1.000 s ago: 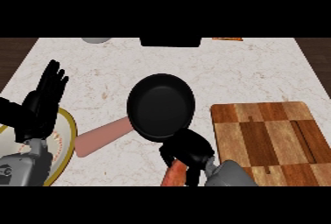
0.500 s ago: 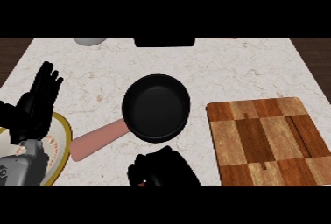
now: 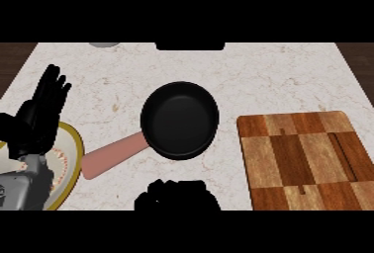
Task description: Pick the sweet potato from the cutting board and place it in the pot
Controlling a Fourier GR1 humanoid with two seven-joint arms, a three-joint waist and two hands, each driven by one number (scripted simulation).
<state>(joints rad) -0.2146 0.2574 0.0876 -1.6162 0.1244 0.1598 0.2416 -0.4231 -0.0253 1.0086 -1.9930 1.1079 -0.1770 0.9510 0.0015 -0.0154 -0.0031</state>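
The black pot (image 3: 179, 120) lies in the middle of the counter, its pink handle (image 3: 112, 156) pointing down-left. The wooden cutting board (image 3: 300, 158) lies at the right with nothing on it. My right hand (image 3: 177, 195) shows at the lower edge, just below the pot, back upward and fingers curled under. The sweet potato does not show; the hand hides whatever it holds. My left hand (image 3: 36, 118) rests open at the left edge, fingers up.
A plate with a yellow rim (image 3: 73, 148) lies at the lower left, partly under my left forearm. A grey round thing (image 3: 106, 44) and a dark object (image 3: 190, 46) sit at the counter's far edge.
My right hand has moved left from beside the cutting board to below the pot. The orange sweet potato seen in it one second ago is now hidden. The left hand stays put.
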